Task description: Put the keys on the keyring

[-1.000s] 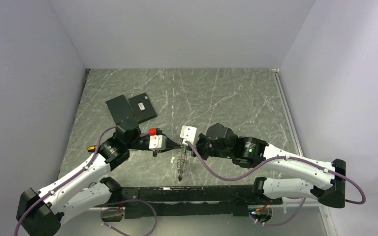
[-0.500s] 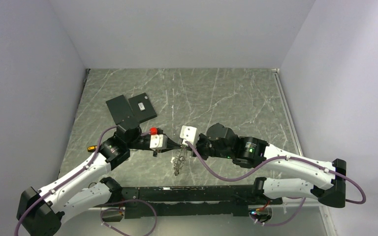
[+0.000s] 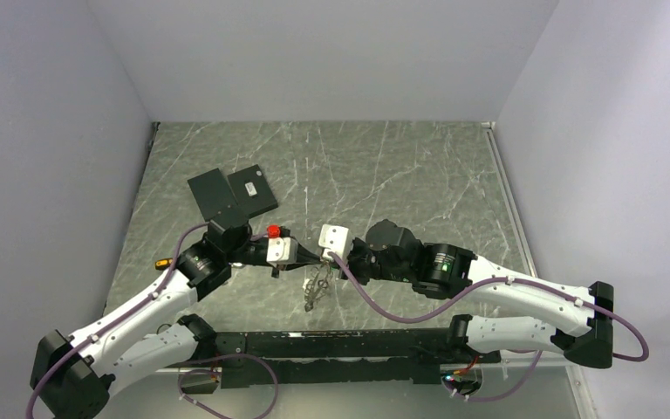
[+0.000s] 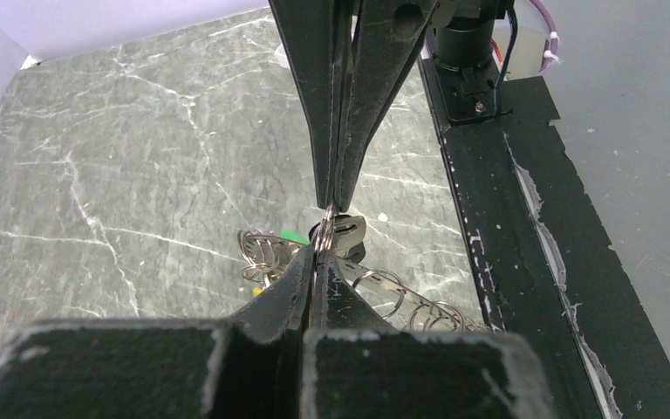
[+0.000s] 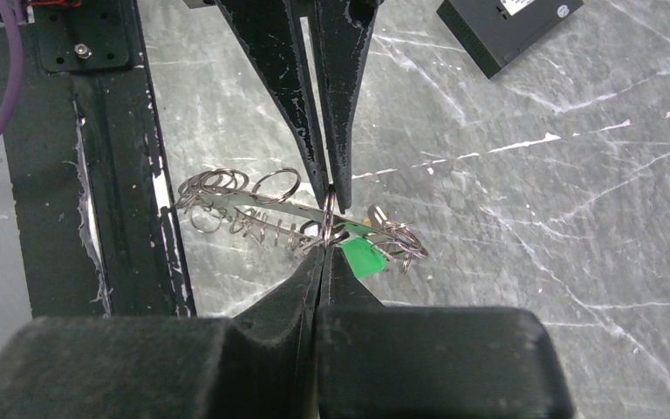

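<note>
The tabletop [image 3: 384, 166] is dark grey-green, patterned like marble with white veins. The left tool [image 4: 316, 253] and the right tool [image 5: 324, 249] are black. The keyring [image 5: 331, 229] and its chain [image 5: 266, 229] are silver, and the tag [image 5: 362, 257] is bright green. The plates [image 3: 231, 194] are black, one with a white label. The cables [image 3: 384, 310] are purple.

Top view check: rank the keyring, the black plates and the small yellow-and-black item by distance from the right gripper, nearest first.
From the right gripper:
1. keyring: right at it, trailing toward the near edge.
2. black plates: off to its far-left, overlapping each other.
3. small yellow-and-black item: farthest, out left on the table beside the left arm.
</note>
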Tool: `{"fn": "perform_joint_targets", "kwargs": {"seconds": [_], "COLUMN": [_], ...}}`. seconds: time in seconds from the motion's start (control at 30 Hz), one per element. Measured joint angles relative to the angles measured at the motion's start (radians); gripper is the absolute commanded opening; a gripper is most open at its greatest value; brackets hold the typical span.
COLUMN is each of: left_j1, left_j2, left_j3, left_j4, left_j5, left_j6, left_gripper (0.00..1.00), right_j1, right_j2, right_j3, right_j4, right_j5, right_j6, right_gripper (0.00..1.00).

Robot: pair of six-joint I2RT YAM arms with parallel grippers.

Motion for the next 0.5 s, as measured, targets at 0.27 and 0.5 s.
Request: {"fn": "perform_joint_targets", "kwargs": {"seconds": [0.27, 0.5], "left_j1": [0.000, 0.000], "left_j2": [0.008, 0.013], "left_j3": [0.011, 0.021], "left_j4": [-0.022, -0.045], "left_j5": [0.001, 0.000], "left_j6": [0.003, 0.019], "left_gripper": [0.00, 0.00], "right_j1": [0.006, 0.011], "right_j2": [-0.001, -0.006], "right_j3": [0.000, 0.000], "right_j4": [-0.006, -0.010], "right_j5": [0.006, 0.016], "right_j6": [-0.002, -0.003], "right_gripper": [0.00, 0.00]}}
